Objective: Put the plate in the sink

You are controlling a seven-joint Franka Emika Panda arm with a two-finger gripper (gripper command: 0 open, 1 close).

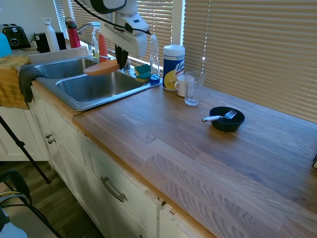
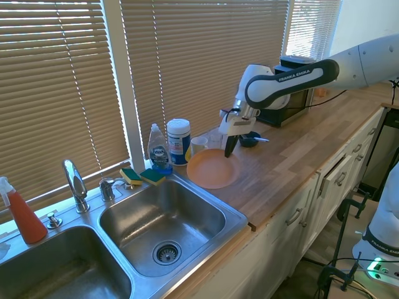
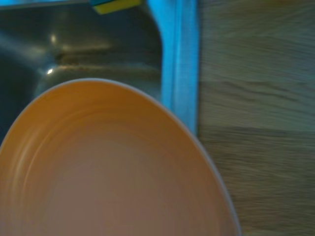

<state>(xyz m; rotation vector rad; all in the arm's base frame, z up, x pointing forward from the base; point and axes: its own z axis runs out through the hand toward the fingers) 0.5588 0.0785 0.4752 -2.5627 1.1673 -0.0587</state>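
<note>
Above the right rim of the stainless double sink [image 2: 240, 219], the gripper [image 2: 229, 149] pinches the edge of the orange plate [image 2: 212, 168], which hangs tilted, partly over the basin and partly over the wooden counter [image 1: 198, 158]. Released now, it could strike the rim and tip back onto the counter

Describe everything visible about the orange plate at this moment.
The plate is round, shallow, plain salmon-orange, smooth with faint concentric rings and a low rim; it looks ceramic or plastic. It is lifted and tilted, held at one edge by the gripper, jaws closed on the rim. It hangs at the right basin's edge of the sink, partly over the wooden counter. Nothing else touches it.
</note>
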